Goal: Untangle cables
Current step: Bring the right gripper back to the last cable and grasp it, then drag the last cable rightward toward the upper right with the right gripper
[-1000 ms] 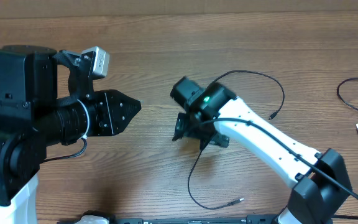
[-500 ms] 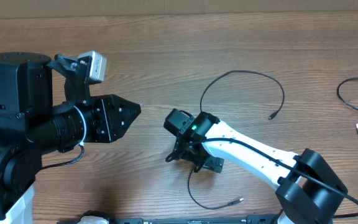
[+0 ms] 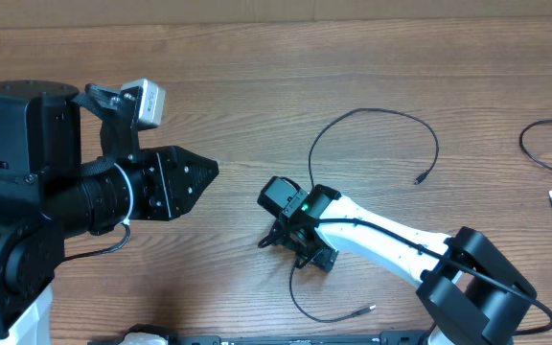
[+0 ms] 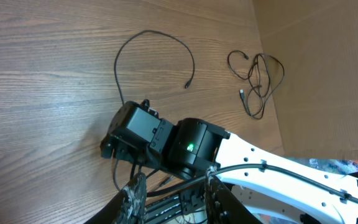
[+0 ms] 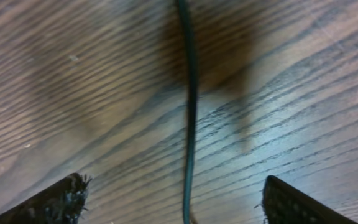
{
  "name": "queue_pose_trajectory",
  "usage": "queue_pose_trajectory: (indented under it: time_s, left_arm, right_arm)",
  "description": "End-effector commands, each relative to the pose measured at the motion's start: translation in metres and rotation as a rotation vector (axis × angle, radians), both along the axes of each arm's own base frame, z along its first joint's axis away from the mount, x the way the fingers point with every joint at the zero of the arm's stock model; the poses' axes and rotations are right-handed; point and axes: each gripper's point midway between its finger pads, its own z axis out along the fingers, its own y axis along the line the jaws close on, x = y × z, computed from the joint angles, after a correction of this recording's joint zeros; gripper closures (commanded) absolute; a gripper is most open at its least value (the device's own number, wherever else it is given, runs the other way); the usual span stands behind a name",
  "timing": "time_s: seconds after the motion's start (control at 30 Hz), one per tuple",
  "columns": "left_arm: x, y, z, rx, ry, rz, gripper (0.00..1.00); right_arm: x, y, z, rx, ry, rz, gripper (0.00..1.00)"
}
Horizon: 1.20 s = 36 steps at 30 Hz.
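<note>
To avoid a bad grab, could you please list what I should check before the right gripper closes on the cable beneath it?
1. Is the right gripper open: ok, its fingers stand wide apart.
2. Is the loose cable between those fingers: ok, it runs down the middle of the gap.
3. Is it separate from the tangled cables: ok, that bundle lies well apart.
4. Is the left gripper out of the way: ok, open, holding nothing, off to the side.
5. Are the fingertips low enough to pinch: cannot tell.
</note>
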Motion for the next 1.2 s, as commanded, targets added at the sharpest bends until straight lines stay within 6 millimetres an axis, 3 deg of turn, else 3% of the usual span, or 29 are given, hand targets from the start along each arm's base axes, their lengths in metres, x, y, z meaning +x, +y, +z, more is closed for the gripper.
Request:
queue_pose_trajectory:
  time_s: [0.0, 0.07, 0.17, 0.2, 0.23, 0.33, 0.37, 0.4, 0.43, 0.53, 0.77, 1.1, 1.13, 1.17]
  left_arm:
    - [-0.003, 0.000, 0.002, 0.000, -0.017, -0.016, 0.69]
    - [-0.003, 0.000, 0.002, 0.000, -0.017, -0.016, 0.69]
    - [-0.003, 0.000, 0.002, 0.001, -0.017, -0.016, 0.69]
    - [-0.003, 0.000, 0.002, 0.000, -0.017, -0.016, 0.69]
    - [-0.003, 0.000, 0.002, 0.000, -0.017, -0.016, 0.69]
    - [-0.003, 0.000, 0.002, 0.000, -0.017, -0.016, 0.69]
    - [-0.003, 0.000, 0.002, 0.000, -0.017, -0.016, 0.69]
    - [-0.003, 0.000, 0.002, 0.000, -0.017, -0.016, 0.69]
    - [-0.003, 0.000, 0.002, 0.000, -0.017, -0.017, 0.69]
    - [-0.003, 0.000, 0.002, 0.000, -0.017, -0.016, 0.69]
    - [-0.003, 0.000, 0.002, 0.000, -0.017, -0.016, 0.69]
    - [-0.005, -0.002, 0.003, -0.011, -0.015, -0.027, 0.68]
    - [-0.005, -0.002, 0.003, -0.010, -0.015, -0.027, 0.68]
    - [-0.005, -0.002, 0.003, -0.011, -0.015, -0.027, 0.68]
  right_arm:
    - [0.001, -0.002, 0.001, 0.012, -0.017, -0.018, 0.24]
    - [0.001, -0.002, -0.003, 0.018, -0.022, -0.018, 0.31]
    - [0.002, -0.001, -0.005, 0.025, -0.029, -0.018, 0.33]
    - [0.003, 0.000, -0.005, 0.027, -0.031, -0.018, 0.42]
    - [0.003, 0.000, -0.005, 0.028, -0.035, -0.019, 0.44]
    - [0.007, 0.000, -0.005, 0.027, -0.051, -0.019, 0.45]
    - [0.007, 0.001, -0.005, 0.028, -0.055, -0.019, 0.55]
    - [0.008, 0.001, -0.005, 0.030, -0.057, -0.019, 0.75]
    - [0.008, 0.002, -0.005, 0.032, -0.058, -0.019, 0.84]
    - [0.009, 0.003, -0.004, 0.037, -0.063, -0.020, 0.84]
    - [0.010, 0.000, -0.006, 0.026, -0.068, -0.020, 0.51]
    - [0.009, -0.003, -0.015, -0.001, -0.055, -0.020, 0.54]
    - [0.008, -0.003, -0.016, -0.003, -0.053, -0.020, 0.57]
    - [0.008, -0.003, -0.018, -0.007, -0.050, -0.020, 0.82]
